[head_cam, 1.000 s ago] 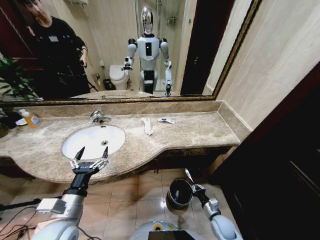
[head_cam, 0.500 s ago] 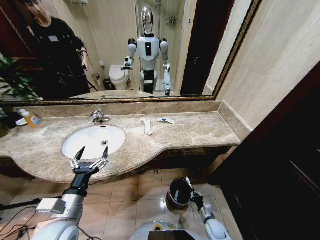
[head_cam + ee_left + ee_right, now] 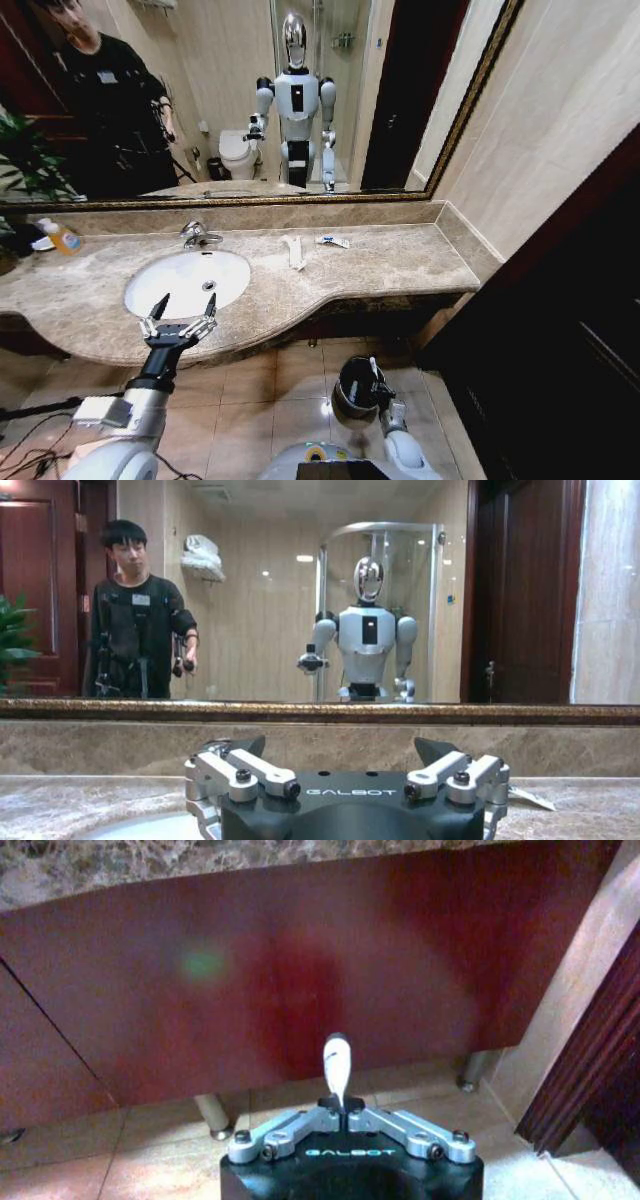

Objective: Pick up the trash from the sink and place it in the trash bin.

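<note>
Trash is showing in two places: a slim white tube (image 3: 336,1059) is sticking up from the right gripper (image 3: 347,1116), whose fingers are pinching together on its lower end, and two more pieces, a white wrapper (image 3: 294,251) and a small tube (image 3: 333,241), are lying on the counter (image 3: 400,262) at mid-frame, right of the sink (image 3: 187,281). Low in the head view, the right gripper (image 3: 381,392) is holding its tube at the rim of the bin (image 3: 357,389), probably so a release drops it inside. At lower left, the left gripper (image 3: 180,318) is hovering with fingers spread apart by the sink's front edge, idle.
</note>
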